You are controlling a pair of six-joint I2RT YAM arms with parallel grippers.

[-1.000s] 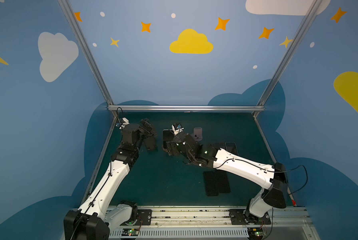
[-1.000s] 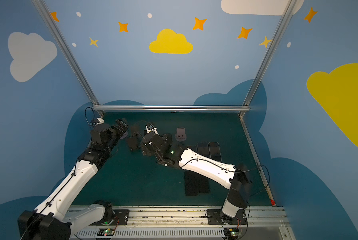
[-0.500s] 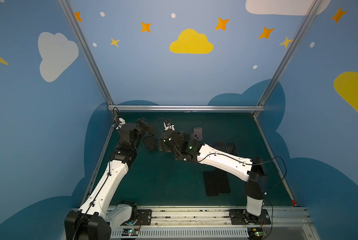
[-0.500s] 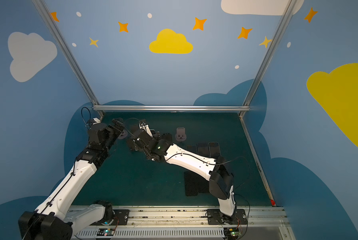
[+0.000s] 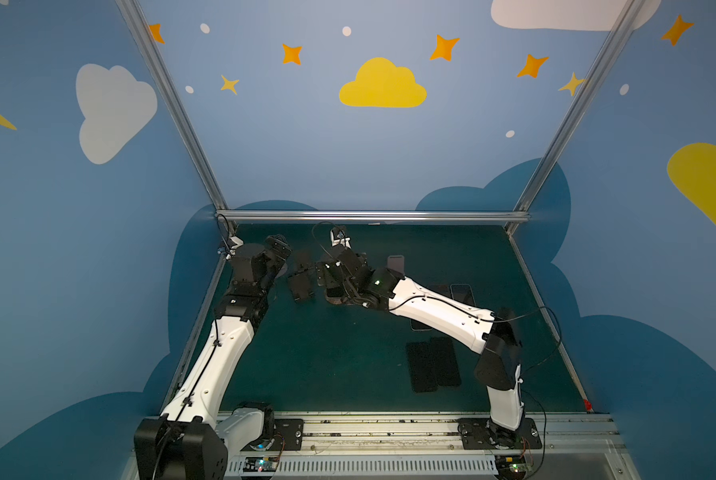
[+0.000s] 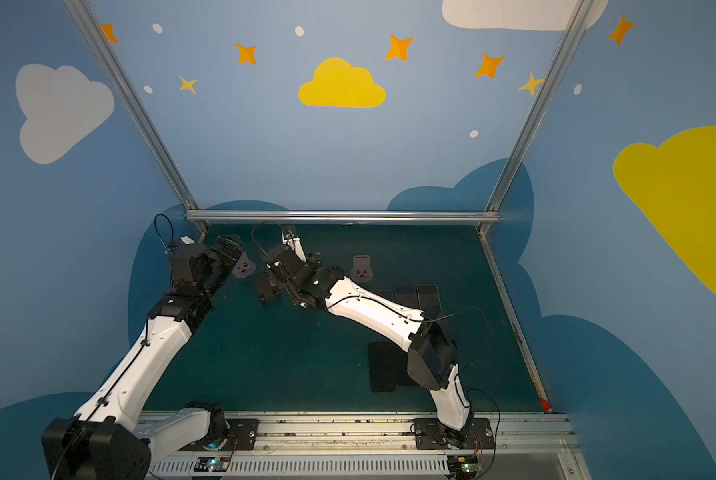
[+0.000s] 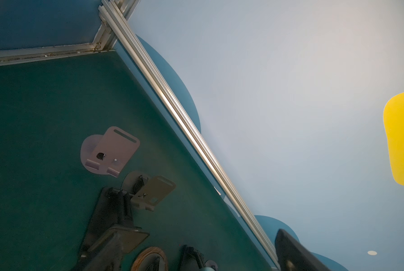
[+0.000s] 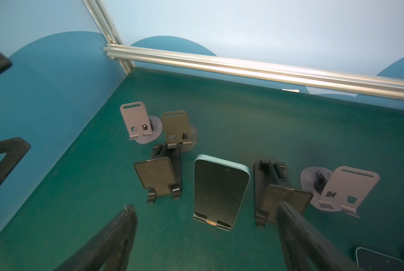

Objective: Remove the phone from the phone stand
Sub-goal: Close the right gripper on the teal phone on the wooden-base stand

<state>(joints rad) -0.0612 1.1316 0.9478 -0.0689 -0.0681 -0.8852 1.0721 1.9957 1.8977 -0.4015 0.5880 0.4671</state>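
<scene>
Though dark, glossy round-cornered phone.

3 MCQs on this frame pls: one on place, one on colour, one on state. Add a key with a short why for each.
1. In the right wrist view, the phone stands:
A) between two empty black stands
B) alone in a corner
C) lying flat

2. The phone's frame is:
A) red
B) light blue
C) white

3. The right claw is:
A) shut on the phone
B) shut on a black stand
C) open, holding nothing

Key:
1 A, an empty black stand sits on each side of it.
2 B, a light blue rim runs round the dark screen.
3 C, its two fingers are spread wide with nothing gripped.
</scene>
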